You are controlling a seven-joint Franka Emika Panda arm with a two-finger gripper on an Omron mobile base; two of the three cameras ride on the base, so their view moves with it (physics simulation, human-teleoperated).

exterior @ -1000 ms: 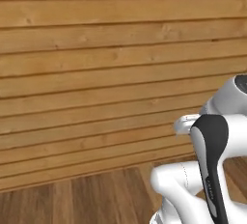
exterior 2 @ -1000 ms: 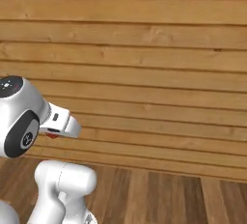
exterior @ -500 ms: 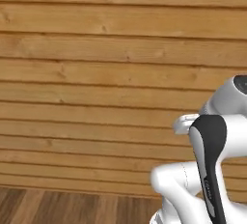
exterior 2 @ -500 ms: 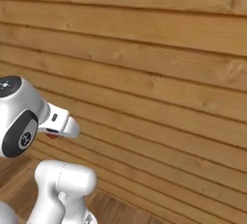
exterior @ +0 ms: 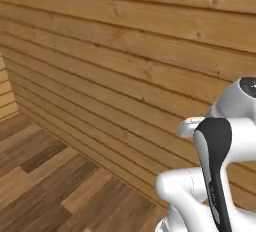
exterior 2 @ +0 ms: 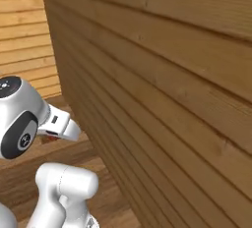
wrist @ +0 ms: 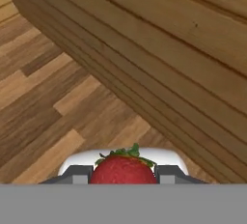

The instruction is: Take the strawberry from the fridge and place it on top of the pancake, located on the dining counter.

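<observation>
The strawberry [wrist: 123, 169], red with a green leafy cap, sits between my two dark finger tips at the bottom of the hand view. My gripper [wrist: 123, 175] is shut on it. The arm is folded close to the base, with its white hand [exterior: 192, 126] [exterior 2: 59, 127] held at mid height in front of a wooden wall. The fridge, the pancake and the dining counter are out of view.
A wall of horizontal wood planks [exterior: 125, 71] [exterior 2: 172, 104] [wrist: 159, 39] stands close ahead and runs off at an angle. It meets a second plank wall [exterior 2: 24, 30] at a corner. Wood-plank floor [exterior: 45, 186] [wrist: 48, 97] lies open to the left of the arm.
The whole picture has shifted, so the base has turned. The wall now runs slanted, and a corner and more floor have come into view. The arm keeps its folded pose.
</observation>
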